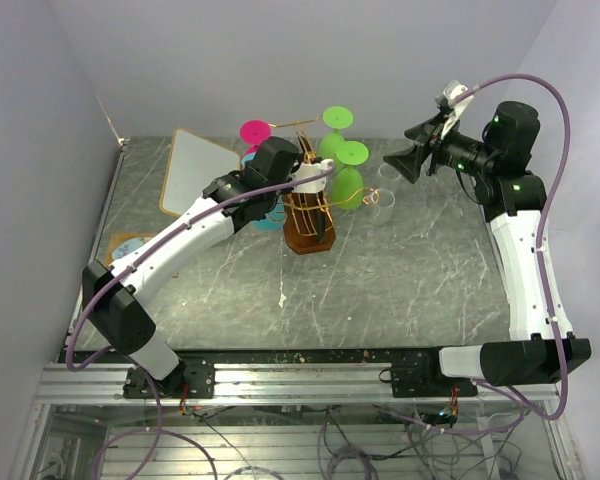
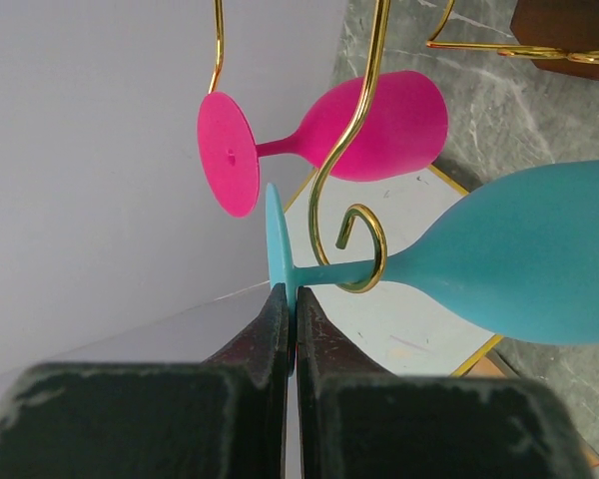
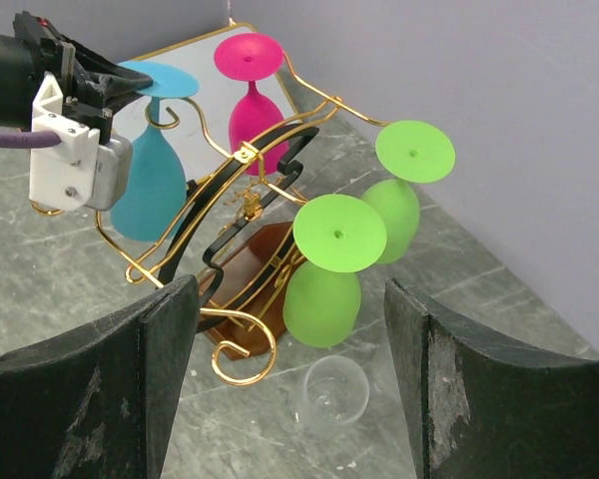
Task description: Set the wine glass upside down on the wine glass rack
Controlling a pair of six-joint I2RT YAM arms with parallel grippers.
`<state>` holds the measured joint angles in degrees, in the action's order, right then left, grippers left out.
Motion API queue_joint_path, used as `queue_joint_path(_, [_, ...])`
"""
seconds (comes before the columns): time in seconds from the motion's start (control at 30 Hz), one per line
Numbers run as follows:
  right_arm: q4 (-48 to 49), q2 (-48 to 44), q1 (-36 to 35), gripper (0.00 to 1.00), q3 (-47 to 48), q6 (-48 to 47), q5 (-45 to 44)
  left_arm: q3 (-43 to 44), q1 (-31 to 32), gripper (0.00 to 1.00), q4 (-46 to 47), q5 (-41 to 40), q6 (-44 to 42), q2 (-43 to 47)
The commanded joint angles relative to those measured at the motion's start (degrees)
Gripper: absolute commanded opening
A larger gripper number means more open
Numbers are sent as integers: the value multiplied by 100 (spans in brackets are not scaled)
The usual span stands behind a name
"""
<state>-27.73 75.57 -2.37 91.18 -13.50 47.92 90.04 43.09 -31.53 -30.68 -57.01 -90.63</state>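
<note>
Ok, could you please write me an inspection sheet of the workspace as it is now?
Surface: grey marbled table, few pale specks.
Job's things: gold wire wine glass rack on brown wooden base; teal wine glass upside down, stem inside a scroll hook.
Clutter: pink wine glass and two green wine glasses hanging; clear glass standing on the table; gold-framed white board.
Grippers: left gripper shut on the teal foot; right gripper open, empty.
Cables: purple cable along each arm.
Surroundings: plain pale walls.
</note>
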Motion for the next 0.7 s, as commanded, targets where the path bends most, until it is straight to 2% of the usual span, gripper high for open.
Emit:
queue_joint_path(0.0, [135,-135,70,75,-74,92,112,9,72,7,-45,119,-17,122])
queue_joint_path(0.33, [147,-166,114,75,-103,110,141,86,184,8,-291,346,94,59])
queue_joint_path(0.67, [177,-179,136,75,-136,110,165,40,202,16,-427,454,136,28])
